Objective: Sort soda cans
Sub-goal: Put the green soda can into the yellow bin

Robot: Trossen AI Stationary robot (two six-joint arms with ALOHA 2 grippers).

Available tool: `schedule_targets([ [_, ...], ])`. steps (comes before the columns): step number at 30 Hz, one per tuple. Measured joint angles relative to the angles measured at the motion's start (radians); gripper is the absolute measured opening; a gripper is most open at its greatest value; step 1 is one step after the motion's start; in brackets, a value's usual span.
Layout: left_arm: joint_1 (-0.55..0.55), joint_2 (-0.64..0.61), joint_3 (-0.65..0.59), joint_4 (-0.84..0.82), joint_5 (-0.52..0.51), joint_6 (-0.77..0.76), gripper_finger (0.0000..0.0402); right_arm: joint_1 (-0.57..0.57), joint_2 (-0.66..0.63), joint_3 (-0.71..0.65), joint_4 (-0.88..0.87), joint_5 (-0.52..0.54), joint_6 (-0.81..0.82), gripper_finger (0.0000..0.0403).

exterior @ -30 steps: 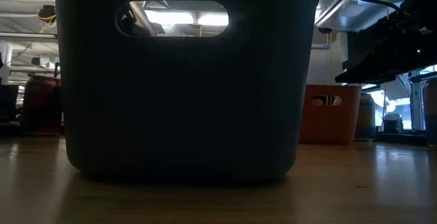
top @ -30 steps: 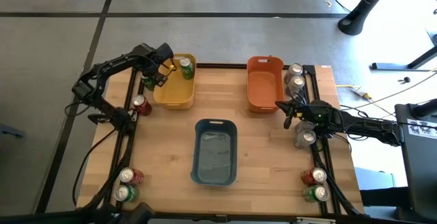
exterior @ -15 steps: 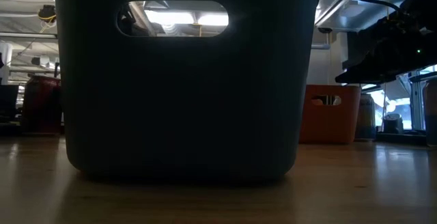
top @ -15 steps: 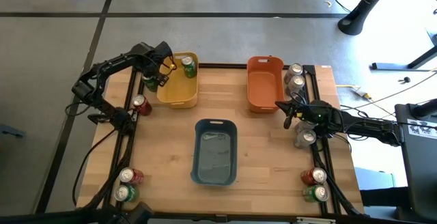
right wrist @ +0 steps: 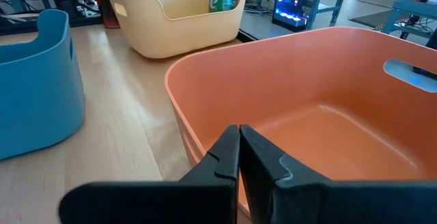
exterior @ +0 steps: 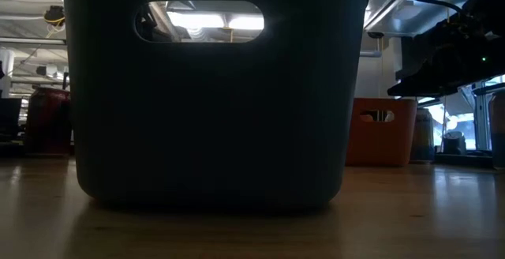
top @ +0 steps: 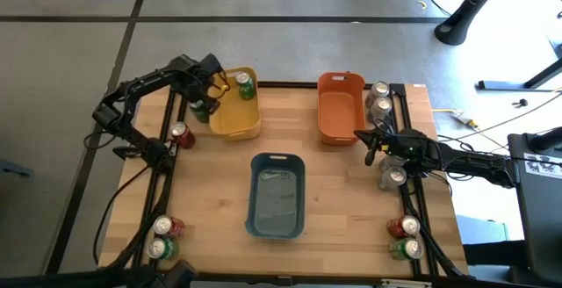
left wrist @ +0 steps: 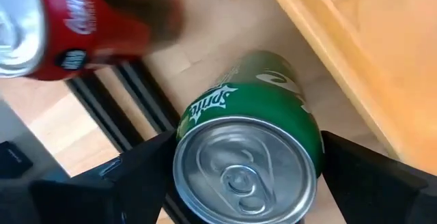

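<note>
A green soda can [left wrist: 263, 104] stands between the fingers of my left gripper [top: 206, 99] at the table's far left, just left of the yellow bin [top: 237, 119]. Another green can [top: 244, 86] stands inside that bin. A red can [top: 180, 134] is on the left rail nearby and shows in the left wrist view as the red can [left wrist: 61, 26]. My right gripper [top: 371, 152] is shut on nothing at the near right corner of the orange bin [top: 338, 112]. My left gripper has the green can's upper wall [left wrist: 184, 138] between its two fingers [left wrist: 143, 179], one on each side just below the silver top. The fingers come from above, pointing steeply down. Whether the can's bottom is on the table, I cannot tell.
A blue bin [top: 277, 196] sits at the table's middle. Two silver cans [top: 379, 99] stand far right and two silver cans [top: 392, 178] at the right rail. Red and green cans stand at the near right [top: 406, 237] and near left [top: 162, 237] corners.
My left gripper has turned at the wrist while moving a little beside the yellow bin. The yellow bin has slid and turned a little toward the table's right, carrying its green can along. My right arm has kept still.
</note>
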Motion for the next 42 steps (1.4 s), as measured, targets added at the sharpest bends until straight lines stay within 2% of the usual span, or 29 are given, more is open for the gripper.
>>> schedule_targets([
  [6, 0.0, 0.004, -0.004, 0.001, 0.045, 0.02, 0.0335, 0.0, 0.0, 0.0, -0.001, -0.001, 0.0, 0.0012],
  [16, 0.0, 0.004, -0.004, 0.003, 0.063, 0.04, 0.0335, 0.0, 0.0, 0.0, -0.005, -0.001, 0.0, 0.0012],
  [23, 0.0, 0.003, -0.003, 0.003, 0.064, 0.051, 0.0301, 0.0, 0.0, 0.0, -0.005, -0.001, -0.001, 0.0012],
  [31, 0.0, 0.003, -0.001, -0.001, 0.055, 0.08, 0.0301, 0.0, 0.0, 0.0, -0.006, -0.001, -0.001, 0.0012],
  [42, -0.032, -0.035, 0.106, -0.116, 0.034, 0.068, 0.0301, 0.0, 0.0, 0.0, -0.006, 0.0, -0.001, 0.0012],
])
